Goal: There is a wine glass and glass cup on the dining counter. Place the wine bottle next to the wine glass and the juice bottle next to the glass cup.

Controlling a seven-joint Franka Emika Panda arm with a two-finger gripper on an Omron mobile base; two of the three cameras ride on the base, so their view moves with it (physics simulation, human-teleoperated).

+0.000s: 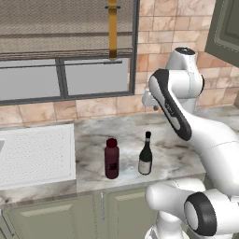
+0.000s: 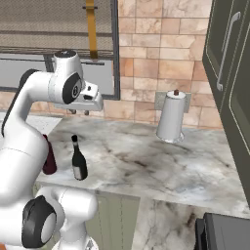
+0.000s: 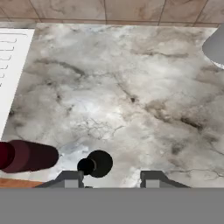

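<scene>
Wine bottle (image 1: 145, 159): stands upright on the marble worktop (image 1: 93, 140), well below the gripper (image 3: 111, 178) and slightly toward its left finger, untouched. Judged rigid, smooth and fragile; tall and slim, hence easily tipped by a sideways nudge. Best taken on the wide body just under the shoulder, not on the tapering neck, where flat pads would slide. Juice bottle (image 1: 111, 158): upright just beside the wine bottle, farther out past the left finger. Judged stout, stiff and heavier; wide barrel near the limit of the jaws, so to be gripped squarely across the middle below the cap.

Gripper: carried high over the worktop, pointing down, holding nothing. Fingertips (image 3: 70, 178) appear parted with bare marble between them, standing well apart.

View differences:
- Hand view: looks straight down on both bottles; gives the sideways offset of the wine bottle's neck from the finger gap, but no heights. Shows the ribbed white drainboard (image 3: 11, 74) far out on the juice-bottle side.
- Left base view: gives full bottle profiles, labels and the gap between them.
- Right base view: hides most of the juice bottle behind the arm; adds the white paper towel roll (image 2: 171, 118) against the tiled wall, far off on the opposite side.
</scene>
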